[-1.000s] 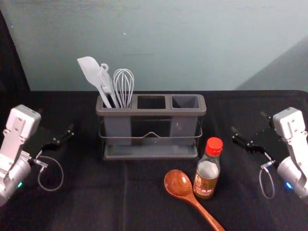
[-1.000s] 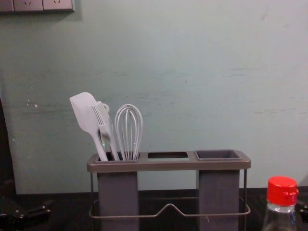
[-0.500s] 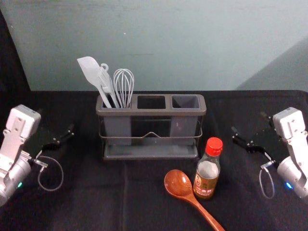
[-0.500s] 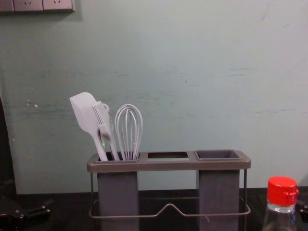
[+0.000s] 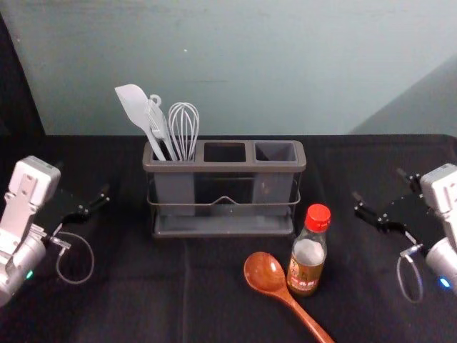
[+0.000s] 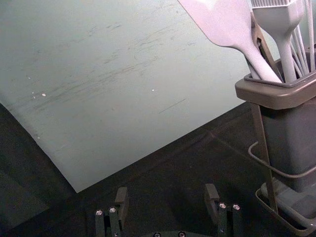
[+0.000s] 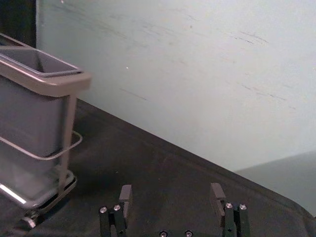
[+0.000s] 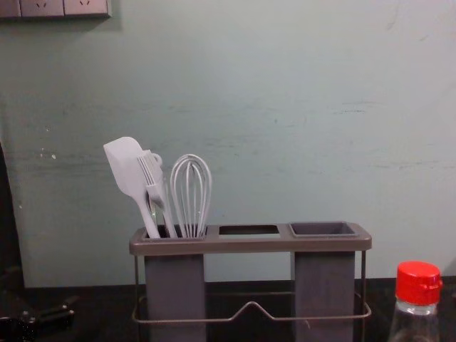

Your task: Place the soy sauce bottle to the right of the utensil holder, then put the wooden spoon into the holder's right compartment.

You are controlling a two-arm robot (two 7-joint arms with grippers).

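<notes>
One soy sauce bottle (image 5: 307, 264) stands upright before the right end of the utensil holder (image 5: 225, 167); the wooden spoon (image 5: 265, 273) lies just to its left; farther right, apart from the bottle, the right gripper (image 5: 379, 186) is spread wide, holding nothing; left of the holder, the left gripper (image 5: 83, 180) is equally wide and unladen; a whisk (image 5: 183, 128) leans in the left compartment.

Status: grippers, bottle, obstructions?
Left gripper open, empty, left of holder; right gripper open, empty, right of soy sauce bottle. Bottle upright, in front of holder's right end. Wooden spoon close on its left, might crowd the grasp.
</notes>
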